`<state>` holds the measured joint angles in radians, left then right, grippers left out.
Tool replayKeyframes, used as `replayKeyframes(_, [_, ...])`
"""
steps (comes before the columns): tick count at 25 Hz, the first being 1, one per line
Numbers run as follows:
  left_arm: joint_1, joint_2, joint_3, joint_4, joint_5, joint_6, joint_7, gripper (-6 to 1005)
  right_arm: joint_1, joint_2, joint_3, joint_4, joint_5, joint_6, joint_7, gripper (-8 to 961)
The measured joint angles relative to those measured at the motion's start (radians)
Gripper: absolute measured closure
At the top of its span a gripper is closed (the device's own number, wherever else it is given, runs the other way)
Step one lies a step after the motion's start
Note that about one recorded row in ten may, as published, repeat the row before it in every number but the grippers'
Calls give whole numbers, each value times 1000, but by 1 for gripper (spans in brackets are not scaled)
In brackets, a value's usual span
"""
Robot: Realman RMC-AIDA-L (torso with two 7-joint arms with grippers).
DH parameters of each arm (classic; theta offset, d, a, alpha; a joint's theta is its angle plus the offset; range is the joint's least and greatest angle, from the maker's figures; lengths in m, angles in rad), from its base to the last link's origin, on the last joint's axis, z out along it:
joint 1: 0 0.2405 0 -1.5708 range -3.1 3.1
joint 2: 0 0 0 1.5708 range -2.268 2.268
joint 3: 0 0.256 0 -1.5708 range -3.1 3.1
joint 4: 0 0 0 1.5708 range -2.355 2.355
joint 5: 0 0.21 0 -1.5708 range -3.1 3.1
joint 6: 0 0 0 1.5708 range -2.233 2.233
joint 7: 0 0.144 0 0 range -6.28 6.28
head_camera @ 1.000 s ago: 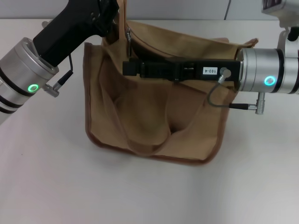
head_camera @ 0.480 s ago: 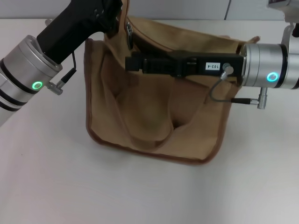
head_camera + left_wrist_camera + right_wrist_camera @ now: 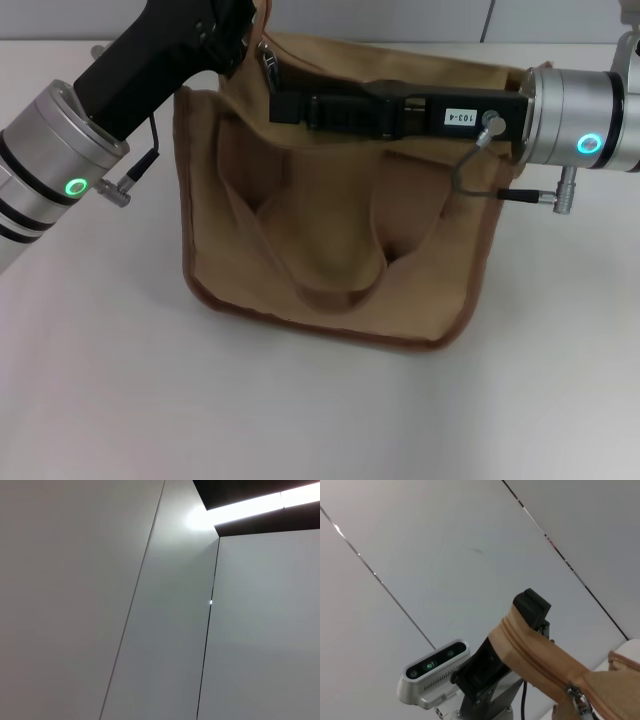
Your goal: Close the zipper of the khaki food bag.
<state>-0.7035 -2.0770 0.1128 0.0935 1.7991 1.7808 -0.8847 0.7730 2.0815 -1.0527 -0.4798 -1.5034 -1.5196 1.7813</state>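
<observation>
So, bag: the khaki food bag (image 3: 330, 230) sits on the white table (image 3: 120, 380), roughly mid-scene, a bit slumped, brown piping along the bottom edge and a wide strap handle (image 3: 330, 280) drooping down its front face.

Left gripper: the left gripper (image 3: 250, 25) comes in from the left side and is up at the bag's top far-left corner, near the upper edge of the head view. The right wrist view shows that end of the bag's top panel lifted with black gripper parts on both sides of the fabric, so it looks pinched onto the cloth, fingers pressed onto the bag end.

Right gripper: the right gripper (image 3: 285, 108) reaches in from the right, lying flat across the bag's top, its tip right by the left corner.

Right fingers: honestly can't tell whether they're spread or pinching anything, the tip is too dark and sideways to read.

Zipper: the zipper (image 3: 535, 652) runs along the khaki top panel. In the right wrist view the teeth look joined along the lifted stretch.

Pull tab: the silver pull tab (image 3: 268, 58) hangs at the top left corner, just beside the right gripper's tip and close to the left gripper.

Left wrist view: only plain wall panels and a bright ceiling light.
</observation>
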Motion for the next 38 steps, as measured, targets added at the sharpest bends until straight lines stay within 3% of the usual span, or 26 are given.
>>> replayKeyframes(13, [-4,0,7,-2,6,-2,1,978,5,2,-2,-20,15,64,-9,196])
replayKeyframes(25, [-3,0,7,-3,8,-21,1,977,4,6,-9,-25,47,-30,-27,196])
replayKeyframes(34, [-2,-2,7,-7,8,-27,2,977,-4,5,-12,-19,51,-17,-43,196])
replayKeyframes(38, [-1,-1,7,-8,8,-25,-4,977,-42,-12,31,-36,56,-82,-17,196])
